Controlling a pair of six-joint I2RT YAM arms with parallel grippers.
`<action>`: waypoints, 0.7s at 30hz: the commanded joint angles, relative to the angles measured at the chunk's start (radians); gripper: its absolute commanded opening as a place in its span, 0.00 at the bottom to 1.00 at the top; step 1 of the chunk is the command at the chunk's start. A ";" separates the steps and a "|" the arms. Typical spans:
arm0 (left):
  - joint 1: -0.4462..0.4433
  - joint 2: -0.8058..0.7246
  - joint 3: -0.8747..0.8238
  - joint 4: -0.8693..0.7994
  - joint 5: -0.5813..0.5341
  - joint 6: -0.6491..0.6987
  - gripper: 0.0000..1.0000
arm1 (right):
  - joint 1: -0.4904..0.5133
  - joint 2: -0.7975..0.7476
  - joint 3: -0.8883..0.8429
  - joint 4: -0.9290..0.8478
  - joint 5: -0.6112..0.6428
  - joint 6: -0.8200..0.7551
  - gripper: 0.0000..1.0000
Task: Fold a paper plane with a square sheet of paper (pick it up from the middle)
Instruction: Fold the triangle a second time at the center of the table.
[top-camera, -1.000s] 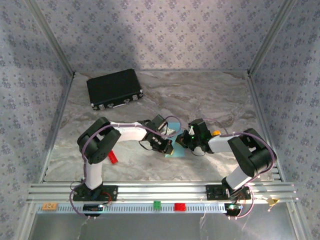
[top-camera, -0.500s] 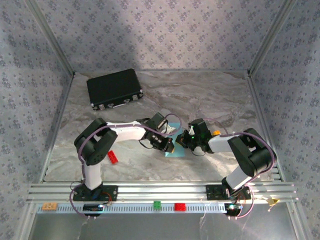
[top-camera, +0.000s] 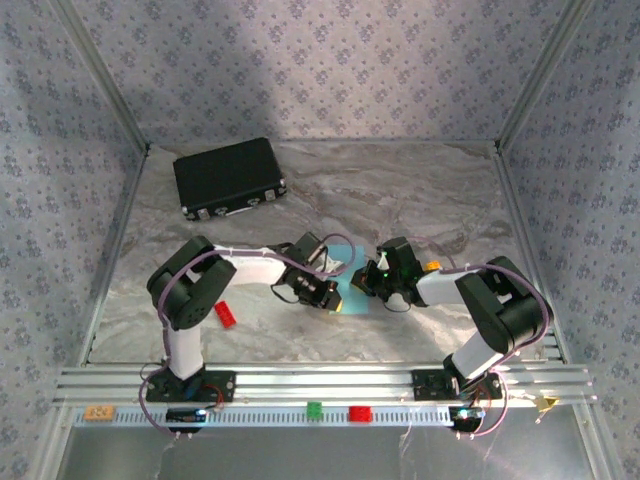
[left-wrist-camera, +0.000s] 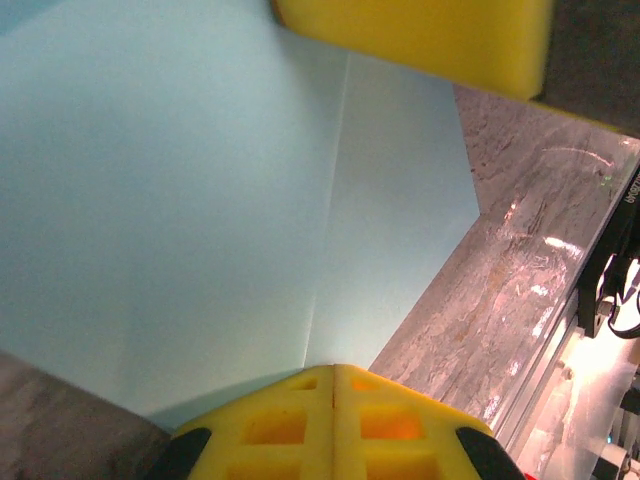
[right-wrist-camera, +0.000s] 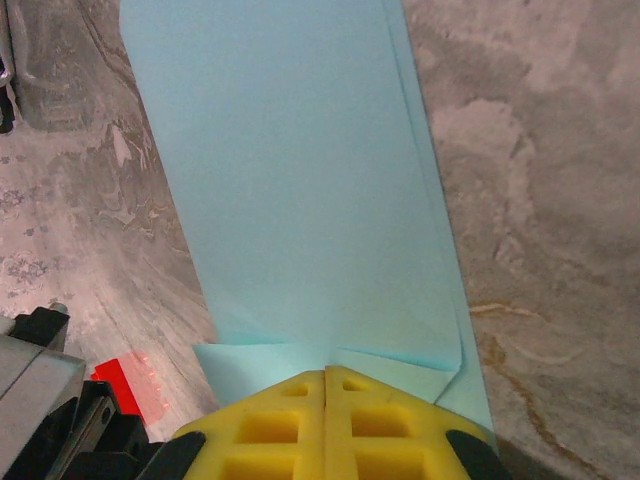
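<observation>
Now, from the top external view, the left hand (top-camera: 330, 296) has slid back toward its own arm's side over the last second. That uncovers more of the square sheet of paper (top-camera: 347, 285), which lies on the counter (top-camera: 400, 200) in the gap between the two hands. The right hand (top-camera: 365, 285) has held its place at the paper's other edge. The black case (top-camera: 230, 177) sits well beyond the left hand, untouched. In the left wrist view, the left hand (left-wrist-camera: 333, 400) has its yellow pads pressed fully together. The paper (left-wrist-camera: 200, 200) spreads flat ahead of the fingertips, and a straight crease runs away from them. The marbled counter (left-wrist-camera: 500, 260) shows past the paper's far side. In the right wrist view, the right hand (right-wrist-camera: 325, 395) is likewise closed tight. The paper (right-wrist-camera: 290, 180) stretches ahead of it as a long, layered strip, with two small turned-in corners just in front of the fingertips. Whether either hand pinches an edge or merely presses down on the paper I cannot tell. The left hand's retreat reads as the end of a flattening stroke along the crease. I judge the sheet to be partway to a plane, with the wing folds yet to come.
</observation>
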 joint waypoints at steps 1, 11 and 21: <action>0.013 -0.027 -0.056 -0.010 0.002 -0.026 0.04 | -0.008 0.033 -0.013 -0.073 0.038 -0.002 0.03; 0.016 -0.089 -0.126 0.017 0.012 -0.067 0.04 | -0.011 0.035 -0.013 -0.071 0.037 -0.005 0.03; 0.023 -0.214 -0.062 0.002 0.017 -0.087 0.02 | -0.010 0.041 -0.007 -0.070 0.034 -0.006 0.03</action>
